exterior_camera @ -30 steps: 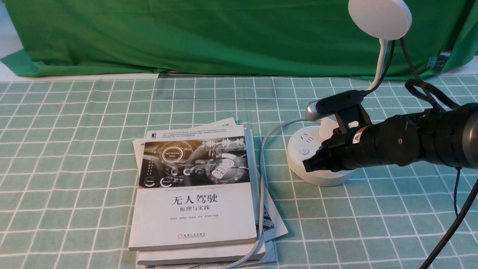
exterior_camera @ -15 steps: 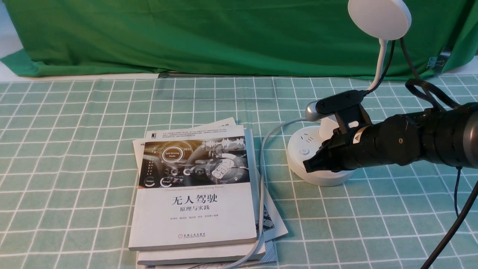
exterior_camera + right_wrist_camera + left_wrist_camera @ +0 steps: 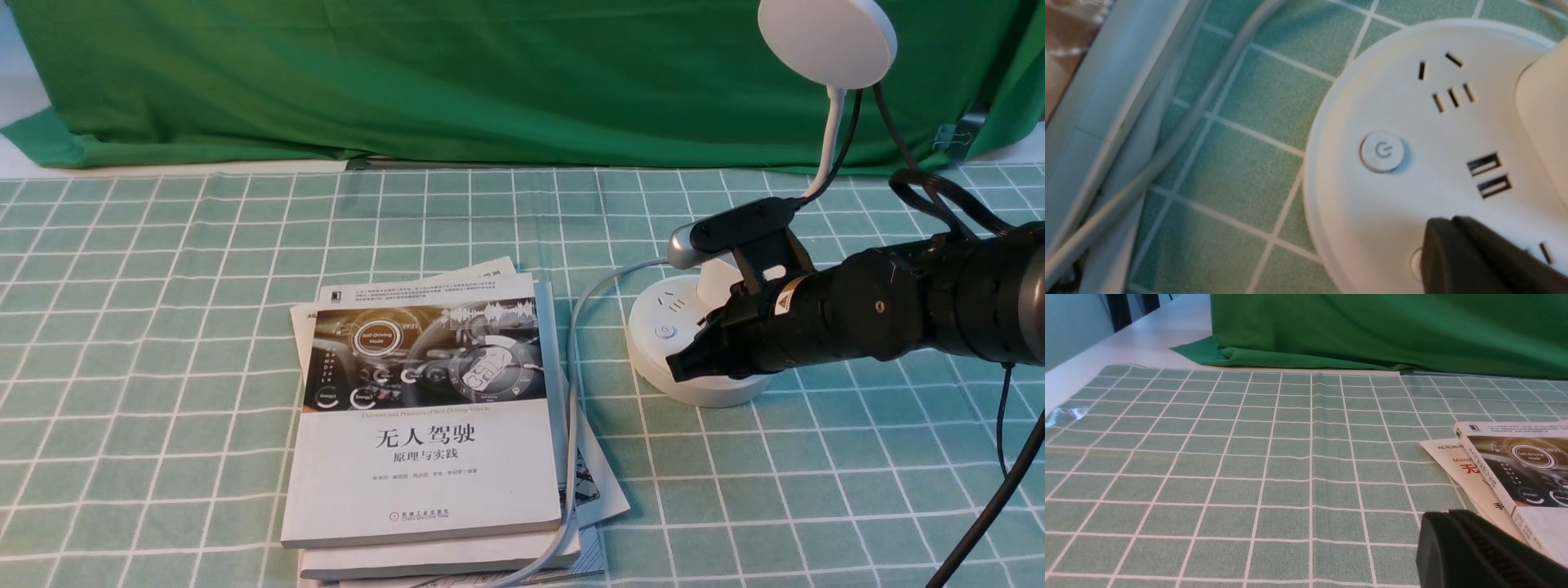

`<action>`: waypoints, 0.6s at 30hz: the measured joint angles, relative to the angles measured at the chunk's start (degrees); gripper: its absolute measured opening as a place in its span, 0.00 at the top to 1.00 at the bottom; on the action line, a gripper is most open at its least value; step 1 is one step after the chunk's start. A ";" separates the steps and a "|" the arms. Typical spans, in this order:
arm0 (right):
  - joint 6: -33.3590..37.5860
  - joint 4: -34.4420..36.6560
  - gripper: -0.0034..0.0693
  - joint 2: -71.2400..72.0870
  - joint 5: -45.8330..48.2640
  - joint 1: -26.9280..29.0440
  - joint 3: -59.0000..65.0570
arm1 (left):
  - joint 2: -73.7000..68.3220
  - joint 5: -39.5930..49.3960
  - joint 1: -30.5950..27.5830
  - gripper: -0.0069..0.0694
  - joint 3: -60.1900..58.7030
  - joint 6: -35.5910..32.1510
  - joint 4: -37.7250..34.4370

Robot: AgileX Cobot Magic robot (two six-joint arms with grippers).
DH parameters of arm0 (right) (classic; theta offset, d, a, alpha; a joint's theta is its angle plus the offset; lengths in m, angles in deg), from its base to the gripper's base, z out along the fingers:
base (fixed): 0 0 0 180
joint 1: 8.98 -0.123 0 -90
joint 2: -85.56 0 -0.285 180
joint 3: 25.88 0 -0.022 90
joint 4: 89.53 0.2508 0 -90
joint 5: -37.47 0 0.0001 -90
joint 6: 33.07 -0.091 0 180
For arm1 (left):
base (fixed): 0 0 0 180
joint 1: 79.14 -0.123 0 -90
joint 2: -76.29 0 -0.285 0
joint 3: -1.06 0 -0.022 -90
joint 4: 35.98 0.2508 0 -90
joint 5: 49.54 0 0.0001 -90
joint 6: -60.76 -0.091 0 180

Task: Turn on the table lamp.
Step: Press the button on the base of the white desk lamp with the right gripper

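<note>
The table lamp is white, and its flat disc head (image 3: 826, 41) looks unlit atop a thin neck (image 3: 831, 139). Its round base (image 3: 653, 359) stands at the right of the table. A power button (image 3: 665, 331) (image 3: 1382, 151) and sockets show on top of the base. My right gripper (image 3: 678, 365) is shut, and its tip (image 3: 1437, 232) sits low over the base's near edge. It half covers a second small round button (image 3: 1416, 261). My left gripper (image 3: 1437, 531) is shut and empty above the tablecloth, outside the front view.
A stack of books (image 3: 424, 425) (image 3: 1515, 469) lies left of the lamp. The lamp's grey cord (image 3: 571, 367) runs along the books' right edge toward the table front. A green backdrop cloth (image 3: 490, 82) hangs at the back. Black arm cables (image 3: 939, 196) loop beside the lamp's neck.
My right gripper's tip has shifted slightly to the right over the base. The lamp head has swayed a little to the left. The left arm is still.
</note>
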 joint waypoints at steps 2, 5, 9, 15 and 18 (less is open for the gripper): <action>-0.04 0.00 0.90 0.00 0.00 0.00 0.00 | 0.00 0.00 0.00 0.88 0.00 0.00 0.00; -0.04 -0.11 0.90 0.00 0.45 0.00 -0.07 | 0.00 0.00 0.00 0.88 0.00 0.00 0.00; -0.04 -0.23 0.90 0.00 1.49 0.00 -0.27 | 0.00 0.00 0.00 0.88 0.00 0.00 0.00; -0.04 -0.29 0.90 -0.91 2.56 0.00 -0.60 | 0.00 0.00 0.00 0.88 0.00 0.00 0.00; -0.04 -0.29 0.90 -1.70 2.02 0.00 -1.01 | 0.00 0.00 0.00 0.88 0.00 0.00 0.00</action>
